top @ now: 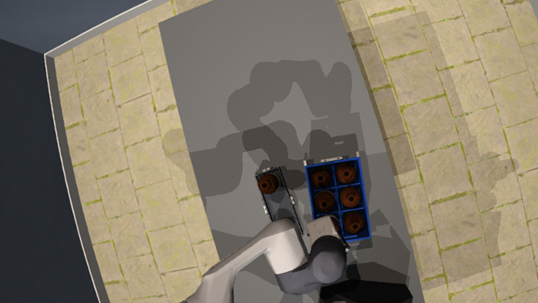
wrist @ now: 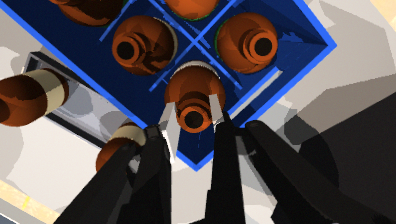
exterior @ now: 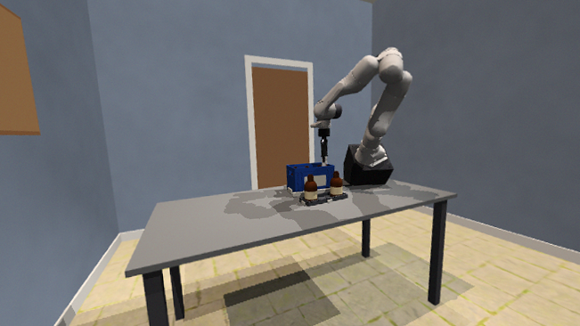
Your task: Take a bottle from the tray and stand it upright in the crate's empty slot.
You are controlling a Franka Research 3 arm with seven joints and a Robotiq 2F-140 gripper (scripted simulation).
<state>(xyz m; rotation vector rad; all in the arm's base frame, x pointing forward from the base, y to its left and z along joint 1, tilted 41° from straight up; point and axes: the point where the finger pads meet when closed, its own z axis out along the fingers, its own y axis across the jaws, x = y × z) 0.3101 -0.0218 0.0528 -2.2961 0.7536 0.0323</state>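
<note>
While our tool (wrist: 194,119) pinches the brown bottle (wrist: 192,92) by its neck, we hang over the blue crate's (wrist: 305,27) corner slot.

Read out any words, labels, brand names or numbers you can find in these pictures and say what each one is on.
None can be read.
Cream paper bands on the brown glass bottles: blank.
Blue plastic crate: no lettering.
Black pincer, shut on a brown bottle's neck: no markings.

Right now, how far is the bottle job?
Done: a bottle was picked from the tray. In hand: the gripper clamps the bottle's neck, lowering it into the blue crate's corner slot. Left: seat it upright, release. Two bottles stand on the tray.
</note>
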